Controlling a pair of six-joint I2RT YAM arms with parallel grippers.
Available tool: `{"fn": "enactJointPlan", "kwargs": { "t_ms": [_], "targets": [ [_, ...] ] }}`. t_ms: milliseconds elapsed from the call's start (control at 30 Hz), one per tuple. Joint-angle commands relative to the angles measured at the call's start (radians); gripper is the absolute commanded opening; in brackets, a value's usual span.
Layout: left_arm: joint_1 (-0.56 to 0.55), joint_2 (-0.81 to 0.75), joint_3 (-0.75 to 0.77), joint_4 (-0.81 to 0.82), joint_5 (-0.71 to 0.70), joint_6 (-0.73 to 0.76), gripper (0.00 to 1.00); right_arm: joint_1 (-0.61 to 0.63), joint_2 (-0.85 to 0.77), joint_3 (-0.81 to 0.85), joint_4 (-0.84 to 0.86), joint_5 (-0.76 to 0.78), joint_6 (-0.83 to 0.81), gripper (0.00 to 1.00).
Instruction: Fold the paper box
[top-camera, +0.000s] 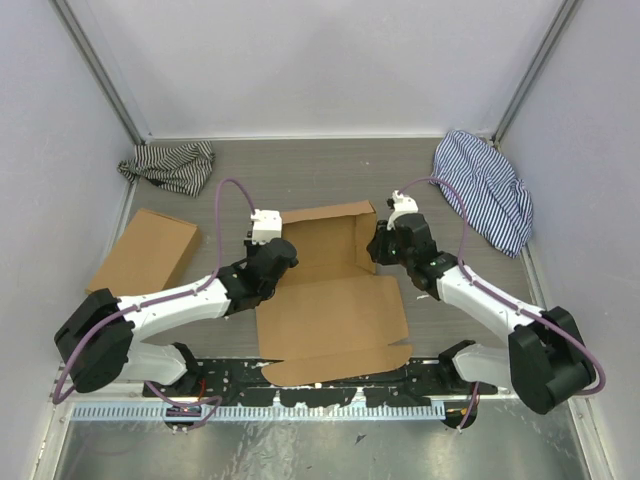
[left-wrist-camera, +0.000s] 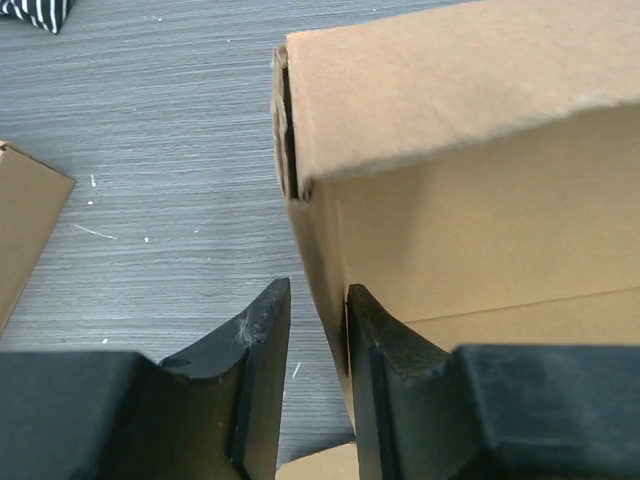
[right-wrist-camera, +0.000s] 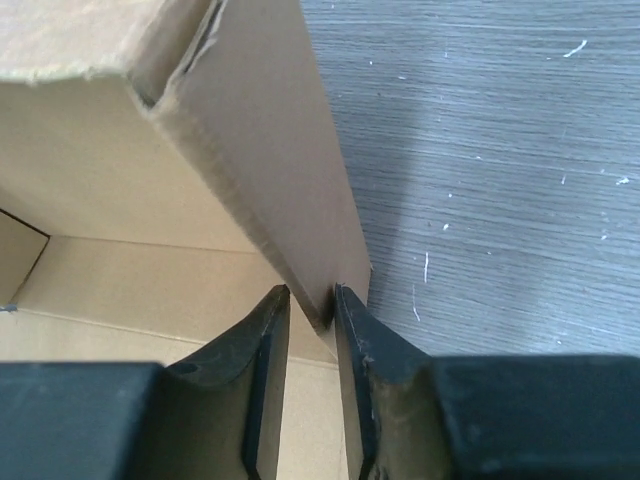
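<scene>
The paper box (top-camera: 335, 315) lies mid-table, its far half folded up into low walls and its wide lid panel flat toward me. My left gripper (top-camera: 285, 252) sits at the box's left wall, and my right gripper (top-camera: 378, 245) at its right wall. In the left wrist view the gripper (left-wrist-camera: 318, 300) is open astride the box's side wall (left-wrist-camera: 480, 200), which leans on the right finger (left-wrist-camera: 375, 340). In the right wrist view the gripper (right-wrist-camera: 312, 300) is open a little around the box's upright wall (right-wrist-camera: 250, 130), which touches only the right finger (right-wrist-camera: 352, 325).
A second flat brown cardboard box (top-camera: 145, 250) lies left of the left arm and shows again (left-wrist-camera: 25, 230) at the left wrist view's edge. Striped cloths sit at the back left (top-camera: 170, 165) and back right (top-camera: 487, 185). Enclosure walls ring the table.
</scene>
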Motion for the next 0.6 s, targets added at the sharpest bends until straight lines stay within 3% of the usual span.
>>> {"fn": "enactJointPlan", "kwargs": {
  "t_ms": [0, 300, 367, 467, 567],
  "targets": [
    [0.001, -0.037, -0.035, 0.078, 0.045, 0.022, 0.33, 0.016, 0.036, 0.049, 0.112, 0.005, 0.004, 0.32],
    [0.0, -0.076, -0.047, 0.091, 0.057, 0.055, 0.26, 0.018, 0.186, 0.09, 0.225, -0.01, -0.047, 0.32],
    [0.001, -0.082, -0.039, 0.074, 0.056, 0.056, 0.26, 0.019, 0.214, 0.13, 0.196, 0.001, -0.05, 0.25],
    [0.001, -0.099, -0.016, 0.036, 0.048, 0.057, 0.26, 0.025, 0.263, 0.224, 0.077, 0.076, -0.044, 0.07],
    [0.001, -0.116, 0.018, -0.025, 0.034, 0.053, 0.26, 0.043, 0.318, 0.33, -0.061, 0.169, -0.033, 0.01]
  ]
}}
